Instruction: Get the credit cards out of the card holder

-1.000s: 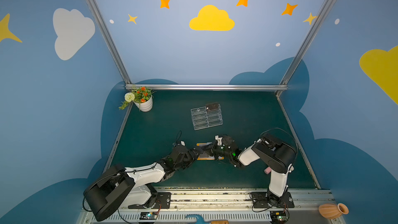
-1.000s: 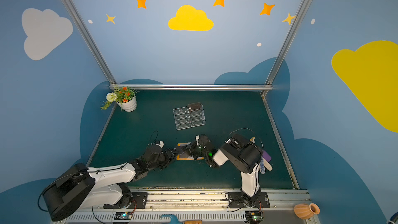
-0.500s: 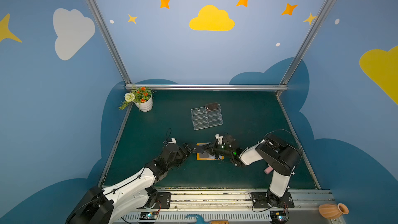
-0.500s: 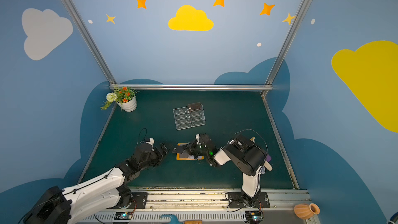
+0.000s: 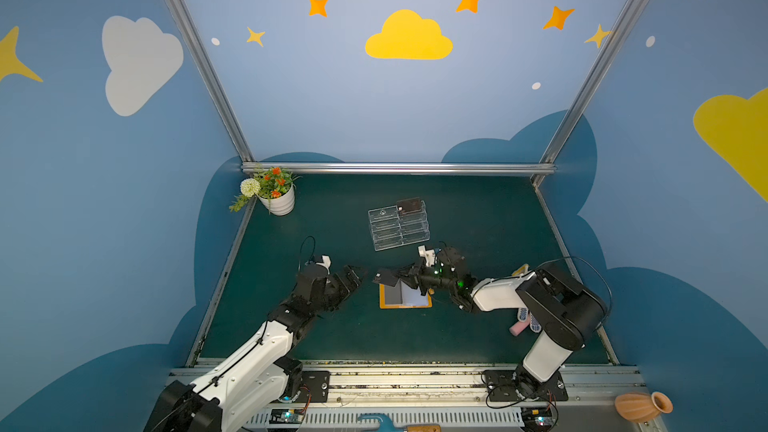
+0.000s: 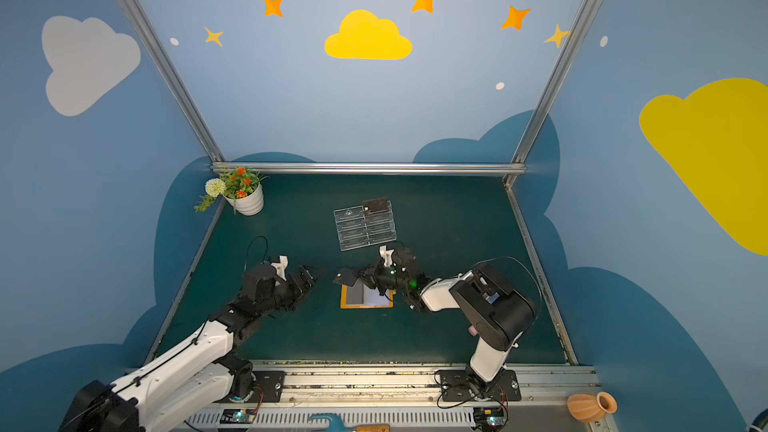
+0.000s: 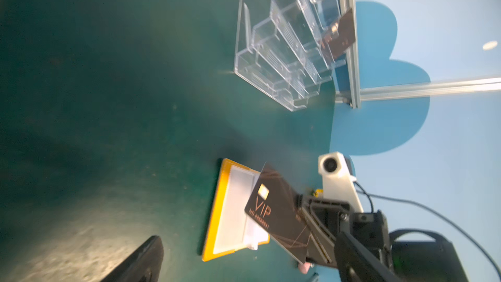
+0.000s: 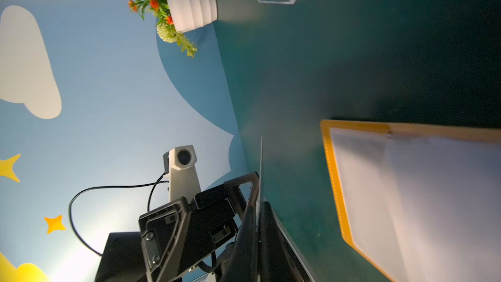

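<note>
The orange-yellow card holder (image 5: 385, 305) (image 6: 345, 304) lies open on the green mat, its pale sleeve pages up. My right gripper (image 5: 402, 278) (image 6: 362, 277) is shut on one dark credit card (image 5: 385, 277) (image 6: 346, 278) and holds it just above the holder's left edge. The left wrist view shows this credit card (image 7: 273, 212) with "VIP" lettering, over the card holder (image 7: 217, 212). It appears edge-on in the right wrist view (image 8: 260, 169), beside the card holder (image 8: 329, 169). My left gripper (image 5: 353, 276) (image 6: 312, 274) stands open and empty, a short way left of the card.
A clear acrylic tiered stand (image 5: 399, 230) (image 6: 365, 230) behind the holder carries one dark card (image 5: 409, 204) in its top back slot. A white flower pot (image 5: 278, 201) sits in the back left corner. Pink items (image 5: 519, 328) lie by the right arm.
My left gripper has let go at the card holder, opened wide and drawn back to the left. The right gripper has kept hold of the dark card near the holder's left edge.
</note>
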Available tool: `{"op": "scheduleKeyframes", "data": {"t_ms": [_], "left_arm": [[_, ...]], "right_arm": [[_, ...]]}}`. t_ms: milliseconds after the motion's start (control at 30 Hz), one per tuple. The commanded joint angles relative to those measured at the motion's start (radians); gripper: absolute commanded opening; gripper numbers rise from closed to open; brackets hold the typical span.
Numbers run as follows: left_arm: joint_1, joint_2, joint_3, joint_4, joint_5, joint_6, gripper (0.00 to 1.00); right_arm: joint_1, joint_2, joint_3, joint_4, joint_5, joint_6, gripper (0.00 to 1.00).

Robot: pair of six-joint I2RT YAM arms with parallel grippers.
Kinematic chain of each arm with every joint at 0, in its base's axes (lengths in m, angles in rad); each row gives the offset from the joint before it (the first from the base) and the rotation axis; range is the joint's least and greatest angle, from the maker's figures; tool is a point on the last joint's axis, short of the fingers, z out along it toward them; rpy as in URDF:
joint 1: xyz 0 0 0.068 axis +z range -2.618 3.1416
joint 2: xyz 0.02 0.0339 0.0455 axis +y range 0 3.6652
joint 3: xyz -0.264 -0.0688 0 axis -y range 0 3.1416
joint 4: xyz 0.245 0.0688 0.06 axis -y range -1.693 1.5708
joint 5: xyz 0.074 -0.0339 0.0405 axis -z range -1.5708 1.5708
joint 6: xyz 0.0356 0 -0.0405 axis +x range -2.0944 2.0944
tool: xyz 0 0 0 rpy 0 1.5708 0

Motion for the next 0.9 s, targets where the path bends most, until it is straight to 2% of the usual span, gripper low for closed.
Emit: {"op": "scheduleKeyframes", "data": {"t_ms": [0, 233, 300, 400, 633, 867], "left_arm": [[0.017, 0.043, 0.033, 0.100, 0.122, 0.048, 0.98], [0.040, 0.161, 0.101, 0.245, 0.271, 0.052, 0.99], [0.044, 0.193, 0.123, 0.275, 0.306, 0.063, 0.98], [0.050, 0.240, 0.171, 0.253, 0.348, 0.114, 0.96], [0.093, 0.359, 0.242, 0.225, 0.423, 0.174, 0.91], [0.095, 0.395, 0.272, 0.231, 0.473, 0.236, 0.89]], "right_arm": [[-0.033, -0.050, 0.041, -0.080, -0.089, -0.076, 0.00], [-0.120, -0.102, 0.099, -0.122, -0.240, -0.140, 0.00], [-0.134, -0.119, 0.119, -0.186, -0.276, -0.167, 0.00], [-0.149, -0.148, 0.145, -0.250, -0.324, -0.211, 0.00], [-0.163, -0.189, 0.142, -0.317, -0.365, -0.252, 0.00], [-0.165, -0.186, 0.138, -0.335, -0.400, -0.278, 0.00]]}}
